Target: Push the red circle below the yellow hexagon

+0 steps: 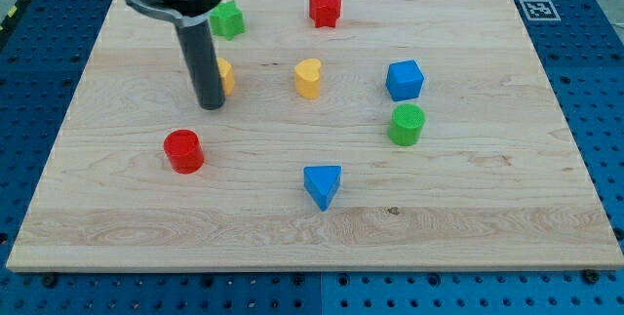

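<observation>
The red circle (182, 150) lies at the view's lower left on the wooden board (468, 217). The yellow hexagon (225, 75) sits above it and slightly to the right, mostly hidden behind my rod. My tip (212, 106) rests on the board just left of and below the yellow hexagon, up and to the right of the red circle, with a gap between tip and circle.
A green block (228, 19) and a red star (325, 8) lie near the view's top. A yellow heart (308, 78) sits at the middle. A blue cube (405, 80) and a green circle (407, 124) lie to the right. A blue triangle (323, 185) lies lower middle.
</observation>
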`<state>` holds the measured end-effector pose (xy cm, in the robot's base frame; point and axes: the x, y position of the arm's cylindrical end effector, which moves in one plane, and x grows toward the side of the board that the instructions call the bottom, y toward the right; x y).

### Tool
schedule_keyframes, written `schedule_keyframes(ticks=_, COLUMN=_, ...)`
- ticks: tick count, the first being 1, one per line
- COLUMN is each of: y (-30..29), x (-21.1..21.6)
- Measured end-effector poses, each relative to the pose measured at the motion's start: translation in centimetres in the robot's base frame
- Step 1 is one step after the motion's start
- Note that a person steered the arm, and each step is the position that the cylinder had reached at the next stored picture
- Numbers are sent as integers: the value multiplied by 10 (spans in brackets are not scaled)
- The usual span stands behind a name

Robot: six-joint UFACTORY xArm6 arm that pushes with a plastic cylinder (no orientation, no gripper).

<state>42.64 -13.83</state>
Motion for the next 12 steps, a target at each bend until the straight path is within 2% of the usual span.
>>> schedule_keyframes(ticks=1, y=-38, x=6)
schedule_keyframes(ticks=3, y=-55, x=94)
schedule_keyframes(ticks=8, y=14, x=77)
schedule_keyframes(ticks=9, y=15, x=85)
schedule_keyframes(ticks=10, y=38, x=124)
schedule_keyframes(ticks=12, y=125, x=149)
